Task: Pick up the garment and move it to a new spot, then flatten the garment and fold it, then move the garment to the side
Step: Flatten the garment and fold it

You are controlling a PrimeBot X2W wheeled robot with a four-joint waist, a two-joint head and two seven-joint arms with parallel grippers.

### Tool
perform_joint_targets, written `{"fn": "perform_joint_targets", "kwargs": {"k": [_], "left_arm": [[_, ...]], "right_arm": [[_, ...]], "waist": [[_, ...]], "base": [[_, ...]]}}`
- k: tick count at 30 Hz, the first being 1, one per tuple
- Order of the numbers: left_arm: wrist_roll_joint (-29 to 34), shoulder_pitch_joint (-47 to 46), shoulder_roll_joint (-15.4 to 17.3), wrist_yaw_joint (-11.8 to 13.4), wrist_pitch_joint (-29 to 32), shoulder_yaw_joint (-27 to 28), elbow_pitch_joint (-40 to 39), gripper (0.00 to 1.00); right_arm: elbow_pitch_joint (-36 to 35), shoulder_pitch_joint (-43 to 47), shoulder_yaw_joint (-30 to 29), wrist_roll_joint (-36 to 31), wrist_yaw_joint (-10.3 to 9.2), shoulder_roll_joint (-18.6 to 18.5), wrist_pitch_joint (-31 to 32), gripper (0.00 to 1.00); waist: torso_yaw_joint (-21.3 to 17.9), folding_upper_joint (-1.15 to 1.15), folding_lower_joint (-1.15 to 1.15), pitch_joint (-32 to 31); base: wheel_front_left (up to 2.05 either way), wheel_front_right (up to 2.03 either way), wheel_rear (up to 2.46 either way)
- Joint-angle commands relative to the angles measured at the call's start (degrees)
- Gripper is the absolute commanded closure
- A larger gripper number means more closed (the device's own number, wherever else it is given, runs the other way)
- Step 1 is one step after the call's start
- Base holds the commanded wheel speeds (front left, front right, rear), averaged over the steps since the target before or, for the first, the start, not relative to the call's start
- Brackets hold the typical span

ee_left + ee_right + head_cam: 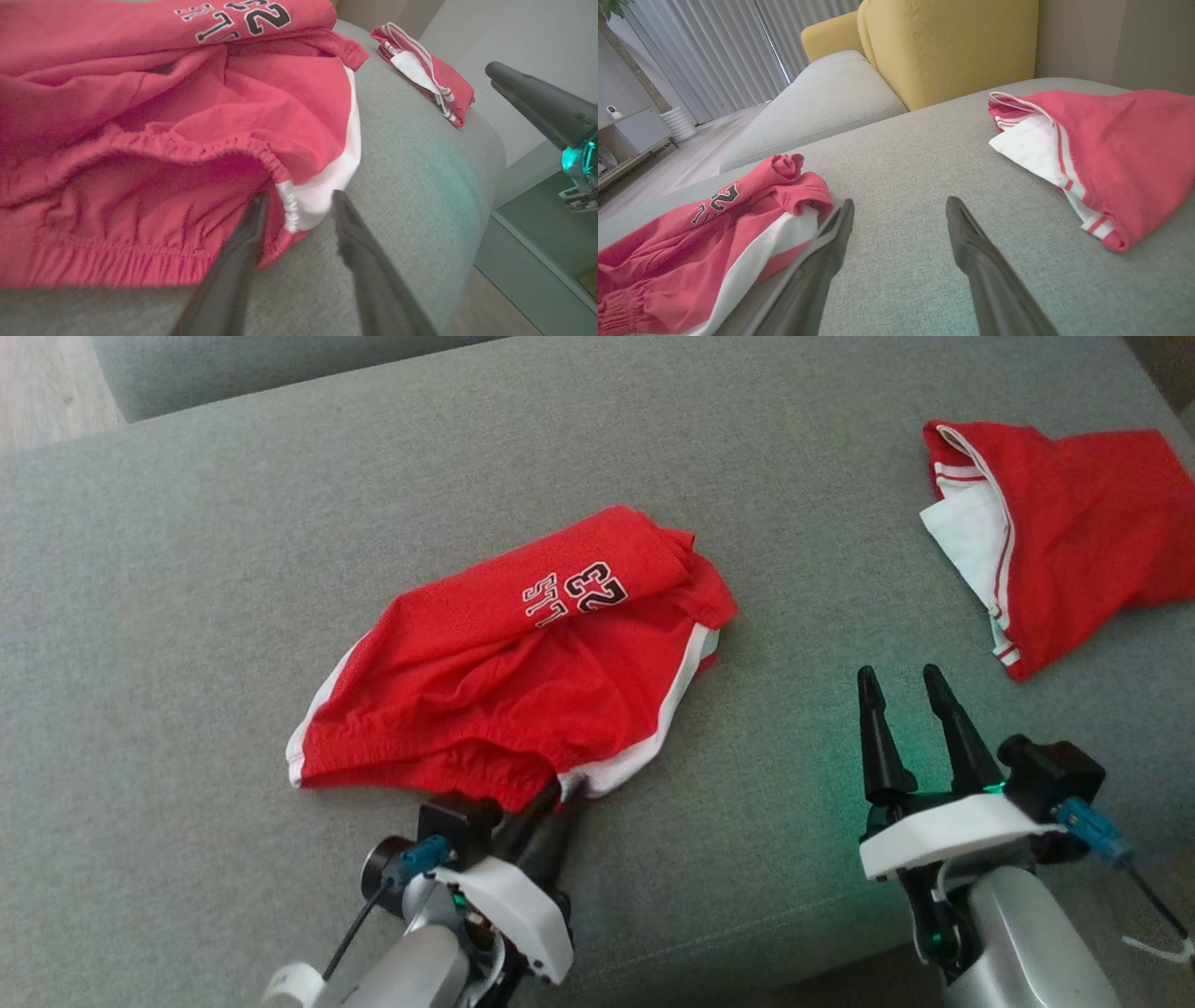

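Observation:
The garment (523,681) is a pair of red shorts with white side trim and black-and-white lettering, lying rumpled in the middle of the grey cushion (233,523). My left gripper (560,789) is at its near edge. In the left wrist view the fingers of that gripper (296,203) stand apart, straddling the white corner of the elastic waistband of the garment (140,140). My right gripper (901,681) hovers open over bare cushion to the right, with nothing between its fingers (899,207); the garment (691,242) lies to its left.
A second red garment with white stripes (1064,532) lies folded at the cushion's far right, also seen in the wrist views (420,70) (1101,149). A yellow armchair (948,46) stands behind. The cushion's front edge runs just below both grippers.

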Motion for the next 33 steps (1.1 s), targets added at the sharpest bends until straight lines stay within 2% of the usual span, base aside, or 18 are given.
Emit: {"fn": "perform_joint_targets", "kwargs": {"k": [1,8,13,14,22,29,30,31,32,33], "left_arm": [[-0.6,-2.8,0.1,0.6,-0.7,1.6,-1.3,1.00],[0.4,-3.3,0.1,2.6,-0.7,6.6,-8.4,1.00],[1.8,-3.6,0.1,4.1,-0.7,14.1,-12.1,1.00],[2.9,-3.8,0.6,4.2,-0.7,17.2,-12.4,1.00],[4.9,-5.3,3.4,4.0,-0.7,26.8,-8.0,1.00],[5.5,-7.9,4.1,4.8,-0.7,31.2,-1.8,1.00],[5.6,-8.5,4.2,4.9,-0.7,31.5,-0.5,0.93],[5.8,-9.1,4.3,5.1,-0.7,31.8,0.3,0.52],[6.2,-9.6,4.5,5.2,-0.7,31.9,1.4,0.00],[6.2,-10.1,4.4,5.3,-0.7,32.2,2.2,0.00]], "right_arm": [[-1.9,-1.8,1.2,0.3,0.37,0.0,-0.6,0.00],[-1.7,-1.6,-0.6,0.2,0.37,0.0,-0.6,0.00],[-1.4,-1.4,-1.5,0.1,0.37,0.0,-0.6,0.00],[-1.3,-1.4,-1.5,0.2,0.37,0.0,-0.6,0.00],[-1.0,-1.9,-1.0,0.6,0.37,0.0,-0.6,0.00],[-0.9,-2.5,-0.2,0.8,0.37,0.0,-0.6,0.00],[-0.9,-2.5,0.0,0.8,0.37,0.0,-0.6,0.00],[-0.9,-2.6,0.2,0.9,0.37,0.0,-0.6,0.00],[-0.8,-2.7,0.5,0.9,0.37,0.0,-0.6,0.00],[-0.8,-2.8,0.7,1.0,0.37,0.0,-0.6,0.00]], "waist": [[0.0,0.00,0.00,0.1],[2.5,0.00,0.00,-0.4],[5.6,0.00,0.00,-1.5],[6.8,0.00,0.00,-1.8],[9.2,0.00,0.00,-1.9],[9.4,0.00,0.00,-1.3],[9.3,0.00,0.00,-1.2],[9.3,0.00,0.00,-1.1],[9.2,0.00,0.00,-1.0],[9.2,0.00,0.00,-1.0]], "base": [[0.00,0.00,0.00],[0.00,0.00,0.00],[0.00,0.00,0.00],[0.00,0.00,0.00],[0.00,0.00,0.00],[0.00,0.00,0.00],[0.00,0.00,0.00],[0.00,0.00,0.00],[0.00,0.00,0.00],[0.00,0.00,0.00]]}}
